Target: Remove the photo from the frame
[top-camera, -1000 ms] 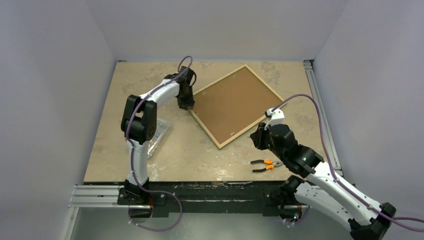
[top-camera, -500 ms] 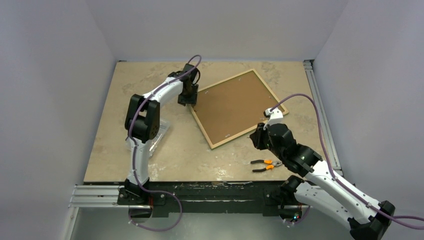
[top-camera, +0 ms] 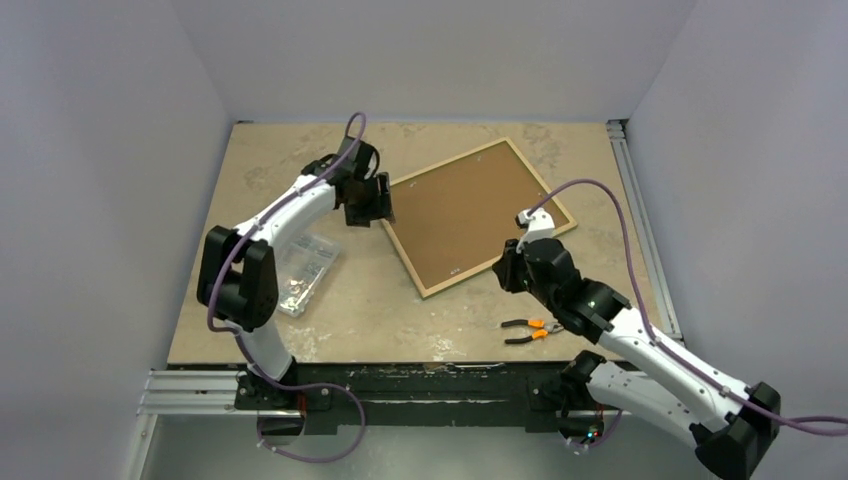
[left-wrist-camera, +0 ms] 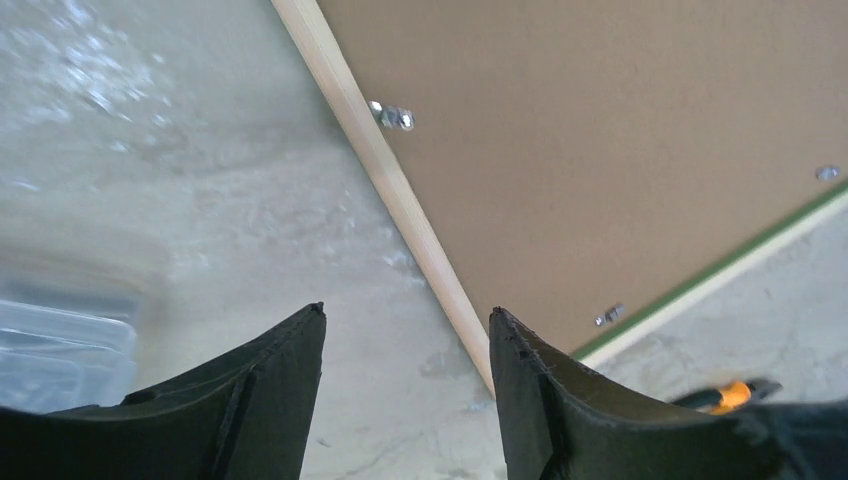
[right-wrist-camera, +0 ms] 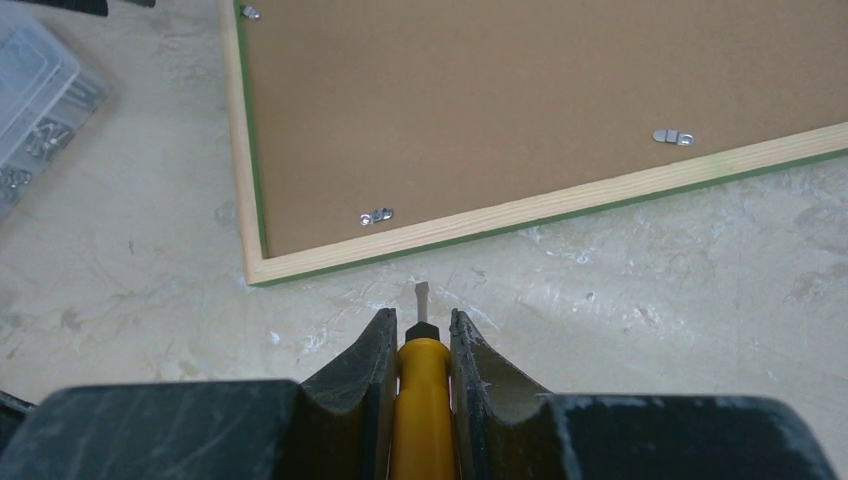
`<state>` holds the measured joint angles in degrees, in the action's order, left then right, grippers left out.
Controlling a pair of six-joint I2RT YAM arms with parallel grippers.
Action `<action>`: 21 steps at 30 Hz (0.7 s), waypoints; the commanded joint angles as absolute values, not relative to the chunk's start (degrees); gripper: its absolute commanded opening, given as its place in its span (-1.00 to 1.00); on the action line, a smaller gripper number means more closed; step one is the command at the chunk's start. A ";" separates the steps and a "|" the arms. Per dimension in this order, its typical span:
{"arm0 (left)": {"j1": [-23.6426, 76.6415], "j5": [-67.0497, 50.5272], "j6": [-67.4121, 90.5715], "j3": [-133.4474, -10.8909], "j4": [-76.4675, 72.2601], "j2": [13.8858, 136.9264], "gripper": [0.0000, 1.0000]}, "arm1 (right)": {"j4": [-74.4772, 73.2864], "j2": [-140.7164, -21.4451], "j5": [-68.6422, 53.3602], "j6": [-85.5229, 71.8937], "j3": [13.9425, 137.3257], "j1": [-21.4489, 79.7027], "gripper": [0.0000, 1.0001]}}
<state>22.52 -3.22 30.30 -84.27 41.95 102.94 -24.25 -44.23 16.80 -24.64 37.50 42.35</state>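
Fingers (left-wrist-camera: 270, 400) of the left gripper (left-wrist-camera: 405, 322) stand moderately apart with nothing between them, poised over the left side of the frame (right-wrist-camera: 560, 205), whose pale wooden edge passes just inside the right-hand finger in the wrist view. Those fingertips do not touch the wood. The frame lies face down on the table (top-camera: 260, 170), turned so that one corner points toward the arms, a thin green line showing along its outer border. The photo (top-camera: 470, 205) sits inside the frame with only its plain brown back showing, and small metal tabs (right-wrist-camera: 377, 216) sit along the frame's inner edge over that back. The right gripper (right-wrist-camera: 420, 320) is closed narrowly on a yellow-handled screwdriver (right-wrist-camera: 422, 400), its fingers (right-wrist-camera: 365, 370) pressed against both sides of the handle. The blade points at the frame's near edge, close to the near corner, and stops just short of the wood. Orange-handled pliers (top-camera: 530, 330) lie on the table on the near side of the frame, beside the right arm. A clear plastic box (top-camera: 303, 272) holding small hardware rests apart from the frame, off its left side.
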 commanded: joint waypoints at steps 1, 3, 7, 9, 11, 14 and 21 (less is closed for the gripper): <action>22.66 -13.98 41.00 -72.95 30.94 98.80 0.15 | -16.78 -51.77 15.42 -23.38 42.16 42.25 -1.00; 23.16 -17.72 45.60 -67.31 24.91 97.37 0.11 | -14.05 -55.84 14.21 -23.44 43.72 42.24 -1.00; 26.87 -16.82 50.80 -62.50 21.44 98.10 0.11 | -8.70 -63.77 10.86 -23.08 47.63 42.21 -1.00; 28.77 -16.11 52.13 -61.65 20.80 99.37 0.11 | -6.87 -67.56 9.04 -22.92 50.00 42.24 -1.00; 29.97 -15.23 52.71 -61.40 20.18 100.89 0.08 | -5.60 -70.86 7.58 -22.62 52.22 42.27 -1.00; 30.42 -13.03 51.30 -62.51 21.95 103.24 0.00 | -4.57 -75.55 6.32 -22.14 55.10 42.25 -1.00; 30.42 -6.97 42.77 -66.24 30.01 106.20 -0.58 | -2.87 -83.87 6.72 -20.69 59.85 42.22 -1.00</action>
<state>30.76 -12.16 48.29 -64.60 26.26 104.53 -6.72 -80.77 7.29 -22.63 55.66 42.35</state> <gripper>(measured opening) 0.297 0.170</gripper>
